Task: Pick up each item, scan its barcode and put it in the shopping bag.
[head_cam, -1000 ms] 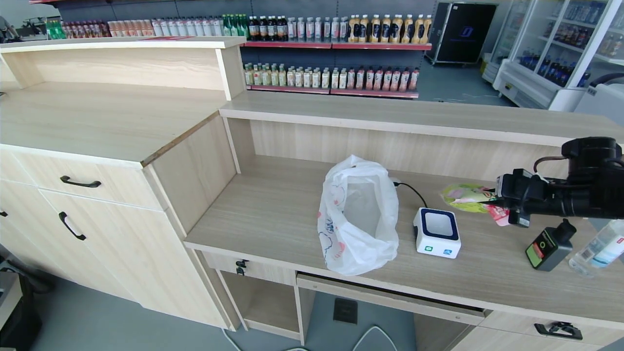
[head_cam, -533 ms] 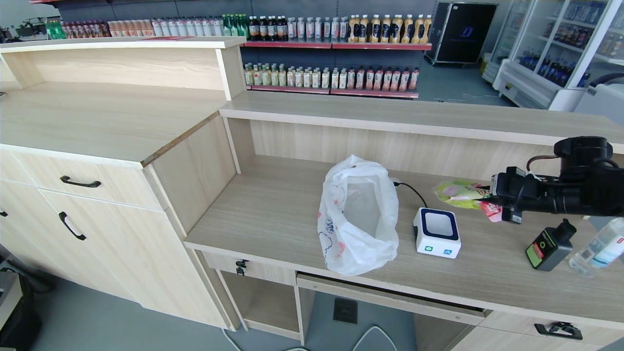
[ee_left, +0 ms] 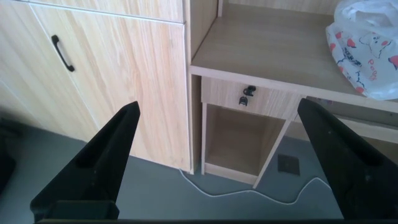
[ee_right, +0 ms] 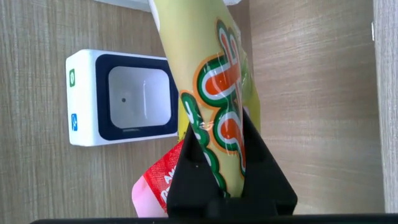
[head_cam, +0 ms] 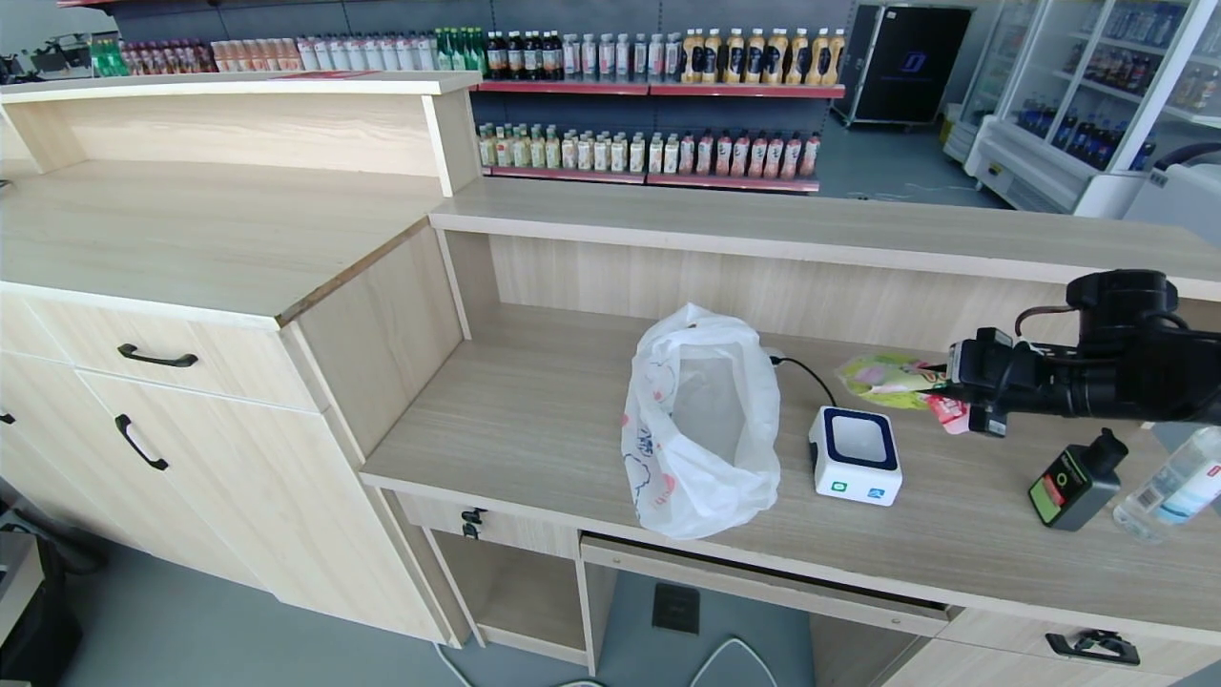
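Moved: right claw (head_cam: 957, 389) and its snack packet (head_cam: 883, 378), shifted across the bench (head_cam: 534, 410) toward 9 o'clock in the head view. They now sit closer to the scanner (head_cam: 855, 454) than a second ago. All other entries unchanged in place.

Meaning, as a judgement: pick-up done for this item, scan not yet done. The packet hangs at about 1 o'clock from the scanner, not yet square over its window. The next move needs the barcode face turned to the glass.

Entries, near to far:

1. Left claw (ee_left: 217, 106): fingers spread wide, holding nothing, low in front of the bench with the cupboard and floor beneath it.
2. Black bottle (head_cam: 1076, 482) and clear bottle (head_cam: 1169, 487): on the bench at about 3 to 4 o'clock from the scanner, waiting.
3. Shopping bag (head_cam: 701, 420): white plastic, mouth open, at 9 o'clock, just beside the scanner.
4. Scanner: white box, dark-framed window facing up, cable running off at 11 o'clock.
5. Right claw (ee_right: 222, 146): fingers pressed together on the snack packet (ee_right: 205, 68), pinching its end, with the yellow-green body sticking out past the scanner (ee_right: 124, 96). A red-and-pink edge shows under the fingers; same packet or another cannot be told.
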Available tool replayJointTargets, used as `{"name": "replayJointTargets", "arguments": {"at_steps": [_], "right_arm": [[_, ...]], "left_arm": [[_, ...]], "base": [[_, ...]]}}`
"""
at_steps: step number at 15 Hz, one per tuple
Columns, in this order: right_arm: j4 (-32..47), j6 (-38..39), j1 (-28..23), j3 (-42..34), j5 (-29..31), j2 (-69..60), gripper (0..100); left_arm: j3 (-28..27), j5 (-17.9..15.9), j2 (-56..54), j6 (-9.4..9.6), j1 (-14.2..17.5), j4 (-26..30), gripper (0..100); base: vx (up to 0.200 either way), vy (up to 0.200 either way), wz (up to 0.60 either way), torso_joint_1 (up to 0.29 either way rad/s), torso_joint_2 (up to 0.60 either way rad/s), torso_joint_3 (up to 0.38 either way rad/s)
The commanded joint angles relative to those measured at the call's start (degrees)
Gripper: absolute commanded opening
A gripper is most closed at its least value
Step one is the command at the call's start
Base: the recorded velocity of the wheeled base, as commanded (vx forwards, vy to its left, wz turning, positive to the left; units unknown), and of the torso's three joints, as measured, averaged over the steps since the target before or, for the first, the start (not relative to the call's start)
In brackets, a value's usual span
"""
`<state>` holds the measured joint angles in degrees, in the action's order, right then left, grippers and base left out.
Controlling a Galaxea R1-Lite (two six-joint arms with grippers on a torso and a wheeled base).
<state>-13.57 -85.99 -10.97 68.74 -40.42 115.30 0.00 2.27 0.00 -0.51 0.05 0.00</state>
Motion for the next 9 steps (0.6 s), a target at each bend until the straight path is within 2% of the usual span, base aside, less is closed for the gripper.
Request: {"name": "replayJointTargets", "arguments": {"at_steps": [1,3,4,7,9], "right_arm": [[0.0,0.0,0.0,0.1,0.1,-0.7,0],[0.8,1.2,0.0,-1.2,0.1,-5.8,0],[1.7,4.4,0.0,-3.0,0.2,-10.1,0],[4.1,28.7,-1.0,-7.7,0.9,-24.2,0],[5.9,46.4,-4.8,-10.3,5.8,-30.6,0]], "left_arm": [[0.0,0.0,0.0,-0.02,0.0,0.0,100],[0.0,0.0,0.0,-0.02,0.0,0.0,100],[0.0,0.0,0.0,-0.02,0.0,0.0,100],[0.0,0.0,0.0,-0.02,0.0,0.0,100],[0.0,0.0,0.0,-0.02,0.0,0.0,100]], "base": [[0.0,0.0,0.0,0.0,0.0,0.0],[0.0,0.0,0.0,0.0,0.0,0.0],[0.0,0.0,0.0,0.0,0.0,0.0],[0.0,0.0,0.0,0.0,0.0,0.0],[0.0,0.0,0.0,0.0,0.0,0.0]]}}
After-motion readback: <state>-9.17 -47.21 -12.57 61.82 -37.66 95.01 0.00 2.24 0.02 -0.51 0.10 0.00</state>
